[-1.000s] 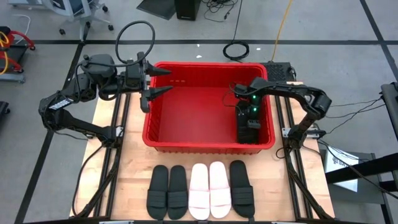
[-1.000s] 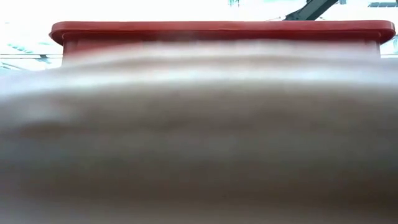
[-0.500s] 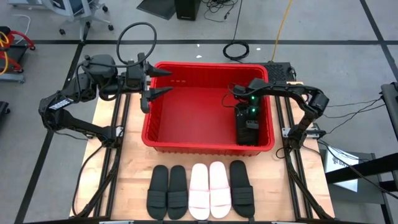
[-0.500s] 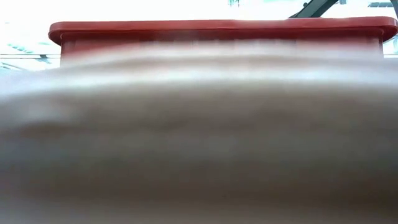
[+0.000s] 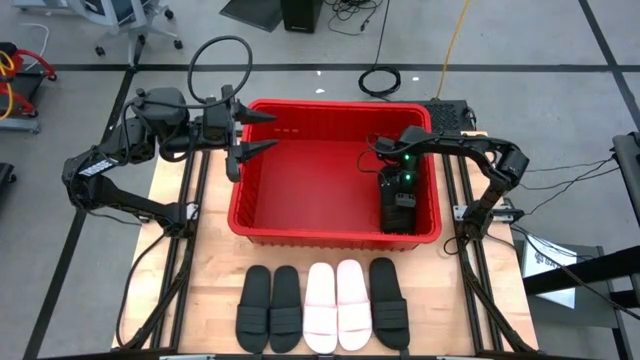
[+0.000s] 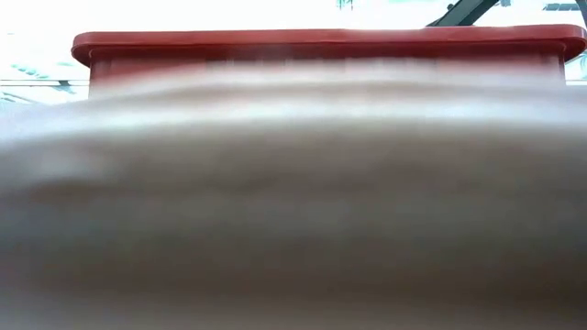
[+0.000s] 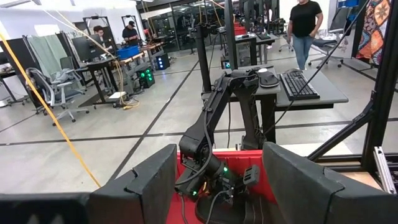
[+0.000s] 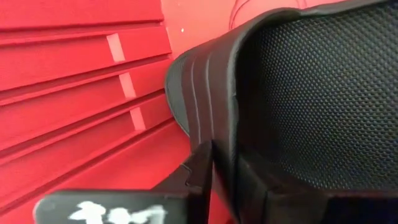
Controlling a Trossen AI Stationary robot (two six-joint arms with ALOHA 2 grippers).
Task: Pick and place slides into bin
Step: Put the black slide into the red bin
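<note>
R gripper (image 5: 400, 205) down inside bin (image 5: 262, 215) at its right wall, fingers around black slide's (image 8: 298, 93) strap. L gripper (image 5: 262, 132) over bin's left rim, fingers apart. Five slides (image 5: 322, 305) rowed on table (image 5: 210, 270) in front of bin.

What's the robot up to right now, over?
Right gripper down in bin, fingers around black slide. Left gripper open at bin rim. Five slides wait. Nothing blocking.
</note>
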